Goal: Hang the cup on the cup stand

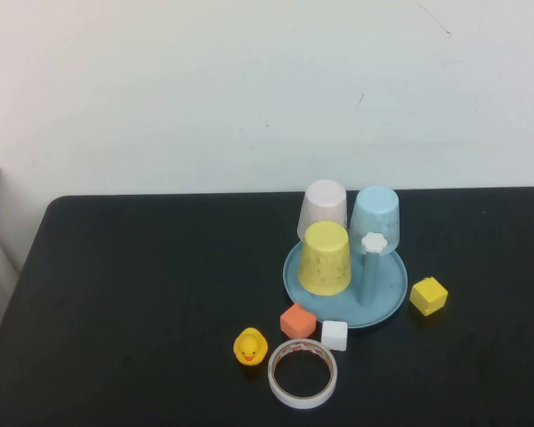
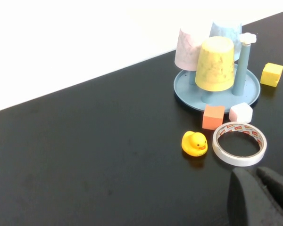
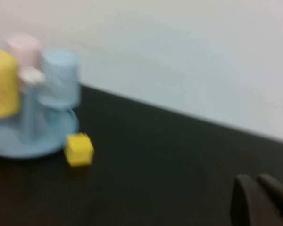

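Hanging looks done: yellow cup (image 1: pixel 325 258) upside down on the blue cup stand (image 1: pixel 388 301), well away from both pincers. Left gripper (image 2: pixel 259 186) and right gripper (image 3: pixel 254 190) pressed together; next, probably nothing but parking

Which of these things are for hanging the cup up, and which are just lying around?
For the job: the yellow cup, already upside down on a post of the cup stand; left hand, away from it; right hand, away from it.

Just lying about: pink cup, blue cup, rubber duck, tape ring, orange block, white block, yellow block.
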Controlling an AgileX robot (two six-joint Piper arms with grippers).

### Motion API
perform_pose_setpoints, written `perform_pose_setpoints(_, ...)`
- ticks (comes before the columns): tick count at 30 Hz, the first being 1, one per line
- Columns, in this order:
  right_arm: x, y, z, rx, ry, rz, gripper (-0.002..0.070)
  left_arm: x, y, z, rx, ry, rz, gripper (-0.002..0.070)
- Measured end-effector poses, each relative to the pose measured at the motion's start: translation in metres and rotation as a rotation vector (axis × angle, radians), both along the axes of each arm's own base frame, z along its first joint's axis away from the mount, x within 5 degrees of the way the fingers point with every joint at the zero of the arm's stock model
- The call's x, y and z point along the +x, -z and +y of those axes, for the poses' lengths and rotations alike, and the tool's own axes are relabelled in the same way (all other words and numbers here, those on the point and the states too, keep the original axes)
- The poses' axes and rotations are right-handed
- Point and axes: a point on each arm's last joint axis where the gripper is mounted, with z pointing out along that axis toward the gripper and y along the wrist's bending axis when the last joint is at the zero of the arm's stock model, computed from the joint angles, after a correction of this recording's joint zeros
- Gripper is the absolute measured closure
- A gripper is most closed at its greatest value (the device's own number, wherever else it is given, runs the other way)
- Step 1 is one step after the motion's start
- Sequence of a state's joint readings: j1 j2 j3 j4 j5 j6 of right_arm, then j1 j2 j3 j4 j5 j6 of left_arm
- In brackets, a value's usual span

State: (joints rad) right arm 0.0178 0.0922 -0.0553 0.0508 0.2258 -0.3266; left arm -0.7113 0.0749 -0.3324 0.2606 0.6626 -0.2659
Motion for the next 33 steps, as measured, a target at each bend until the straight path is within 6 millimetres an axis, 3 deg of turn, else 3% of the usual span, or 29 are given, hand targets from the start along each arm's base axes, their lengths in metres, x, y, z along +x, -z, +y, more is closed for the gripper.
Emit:
perform_pose_setpoints(4, -0.005, 0.022, -0.004, 0.004, 0.062, 0.017, 0.0676, 0.000, 0.000, 0.000, 0.000, 0.000, 0.000, 0.0676)
perform_pose_setpoints(8, -0.007, 0.028, -0.005, 0.019, 0.073, 0.051, 0.0676, 0.000, 0.000, 0.000, 0.000, 0.000, 0.000, 0.0676)
perform_pose_setpoints(33, -0.008, 0.029, -0.005, 0.058, 0.091, 0.072, 0.0676, 0.000, 0.000, 0.000, 0.002, 0.001, -0.001, 0.0676)
